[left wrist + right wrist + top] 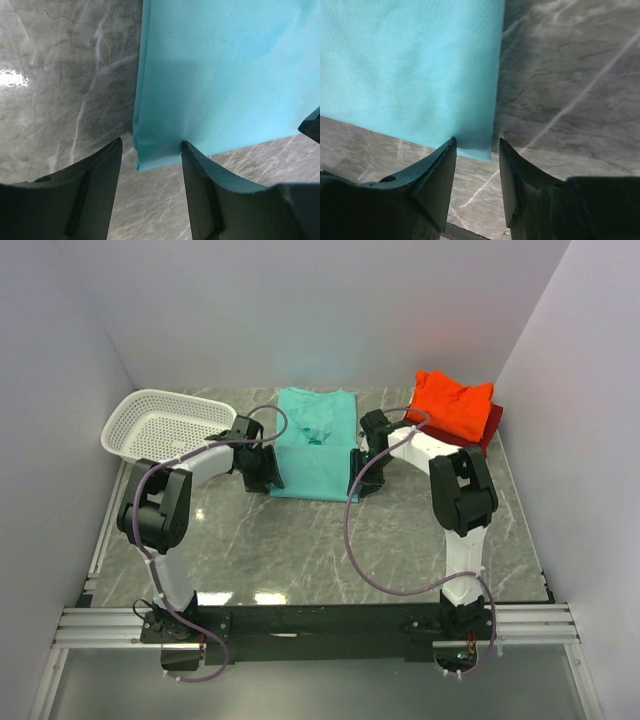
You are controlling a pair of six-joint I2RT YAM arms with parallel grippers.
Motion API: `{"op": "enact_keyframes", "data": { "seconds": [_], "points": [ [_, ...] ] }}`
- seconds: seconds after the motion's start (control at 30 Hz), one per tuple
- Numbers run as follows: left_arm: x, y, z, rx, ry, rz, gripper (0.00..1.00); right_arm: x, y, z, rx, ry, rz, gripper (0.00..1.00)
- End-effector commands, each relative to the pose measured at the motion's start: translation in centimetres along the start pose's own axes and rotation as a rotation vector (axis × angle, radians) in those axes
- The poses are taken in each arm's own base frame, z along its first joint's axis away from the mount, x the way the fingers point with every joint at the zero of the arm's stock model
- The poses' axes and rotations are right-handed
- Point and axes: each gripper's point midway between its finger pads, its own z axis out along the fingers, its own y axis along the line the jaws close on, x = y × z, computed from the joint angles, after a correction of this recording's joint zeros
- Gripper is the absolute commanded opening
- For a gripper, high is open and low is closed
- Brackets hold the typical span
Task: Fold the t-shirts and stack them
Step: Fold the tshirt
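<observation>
The teal t-shirt (315,445) lies flat on the marble table, sleeves folded in, collar toward the back. My left gripper (268,478) is open at its near left corner; in the left wrist view that corner (157,150) sits between my open fingers (102,170). My right gripper (360,480) is open at the near right corner, which shows in the right wrist view (475,145) between the fingers (440,170). A folded orange-red t-shirt (452,402) lies on a dark red one (492,425) at the back right. The cream shirt is out of view.
A white mesh basket (165,425) stands at the back left, close to my left arm. Grey walls close in the table on three sides. Bare marble (320,550) lies in front of the teal shirt.
</observation>
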Motion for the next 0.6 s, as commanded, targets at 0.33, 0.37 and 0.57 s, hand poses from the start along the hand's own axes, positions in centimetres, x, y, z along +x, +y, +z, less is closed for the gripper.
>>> {"op": "enact_keyframes", "data": {
  "seconds": [0.33, 0.37, 0.57],
  "points": [
    [0.0, -0.1, -1.2, 0.011, -0.04, 0.052, 0.5, 1.0, -0.4, -0.2, 0.043, -0.013, 0.033, 0.43],
    [0.1, -0.1, -1.2, 0.015, -0.039, 0.052, 0.5, 1.2, -0.3, -0.1, 0.044, -0.011, 0.03, 0.43],
    [0.9, 0.1, -0.8, 0.027, -0.029, 0.044, 0.49, 1.9, 0.1, 0.0, 0.034, 0.001, 0.027, 0.36]
  ]
}}
